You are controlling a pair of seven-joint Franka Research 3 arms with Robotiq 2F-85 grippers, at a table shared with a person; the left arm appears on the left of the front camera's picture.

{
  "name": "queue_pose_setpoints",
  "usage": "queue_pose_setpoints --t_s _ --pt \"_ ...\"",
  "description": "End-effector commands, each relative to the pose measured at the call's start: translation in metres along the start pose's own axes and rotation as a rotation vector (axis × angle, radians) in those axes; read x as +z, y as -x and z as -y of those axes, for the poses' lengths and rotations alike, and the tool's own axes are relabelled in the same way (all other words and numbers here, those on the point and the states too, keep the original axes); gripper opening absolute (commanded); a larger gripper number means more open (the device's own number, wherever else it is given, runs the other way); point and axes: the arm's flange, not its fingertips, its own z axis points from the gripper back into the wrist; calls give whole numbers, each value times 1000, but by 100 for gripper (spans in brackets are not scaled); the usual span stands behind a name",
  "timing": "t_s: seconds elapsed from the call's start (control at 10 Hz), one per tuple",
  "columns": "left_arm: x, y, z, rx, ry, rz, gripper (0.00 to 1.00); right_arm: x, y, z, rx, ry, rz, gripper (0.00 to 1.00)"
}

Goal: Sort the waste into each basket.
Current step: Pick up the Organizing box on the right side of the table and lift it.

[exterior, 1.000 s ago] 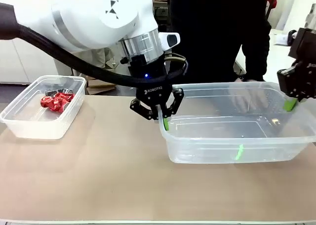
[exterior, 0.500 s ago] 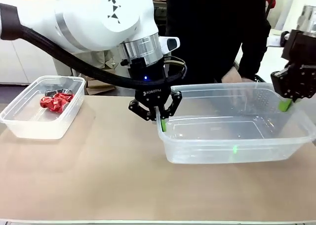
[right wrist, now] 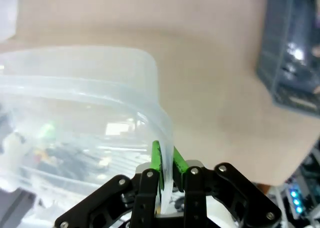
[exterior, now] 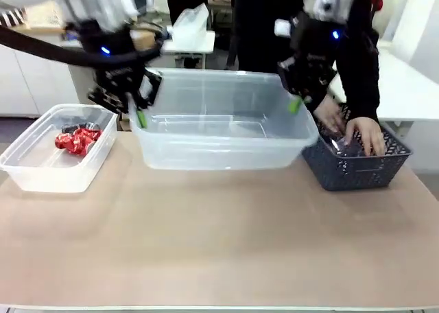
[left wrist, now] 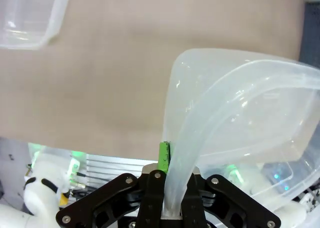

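Observation:
A large clear basket (exterior: 219,148) hangs between my two grippers and looks raised a little off the table. My left gripper (exterior: 140,115) is shut on its left rim, seen close up in the left wrist view, where the gripper (left wrist: 169,160) pinches the rim of the clear basket (left wrist: 240,118). On the right rim my right gripper (exterior: 295,105) is shut as well; the right wrist view shows that gripper (right wrist: 165,163) clamping the basket's wall (right wrist: 75,103). A smaller clear basket (exterior: 41,179) at the left holds crushed red and silver cans (exterior: 77,140).
A dark lattice basket (exterior: 350,170) stands at the right of the table, and the person's hands (exterior: 363,131) reach into it. It lies close to my right arm. Bare table spreads across the whole front.
Both grippers have carried the large clear basket from the front right toward the left and back. The dark lattice basket has since been set down at the right, where the person's hands now are.

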Motion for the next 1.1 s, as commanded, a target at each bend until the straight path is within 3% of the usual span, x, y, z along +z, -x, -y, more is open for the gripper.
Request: queue_pose_setpoints --t_s 0.0,0.3,0.6,0.7,1.0 --pt "-9 -37 -22 55 -12 6 4 3 -2 17 -40 -60 -8 7" --pt "-33 -80 -19 5 42 -31 4 -3 19 30 -155 -73 -42 7" --pt "-41 -88 -1 -43 62 -48 4 -4 31 49 -293 -62 -29 7" --pt "-48 -72 10 -63 30 -78 4 -3 9 27 -169 -72 -9 7" --pt "-48 -72 10 -63 30 -78 4 -3 9 27 -169 -72 -9 7"
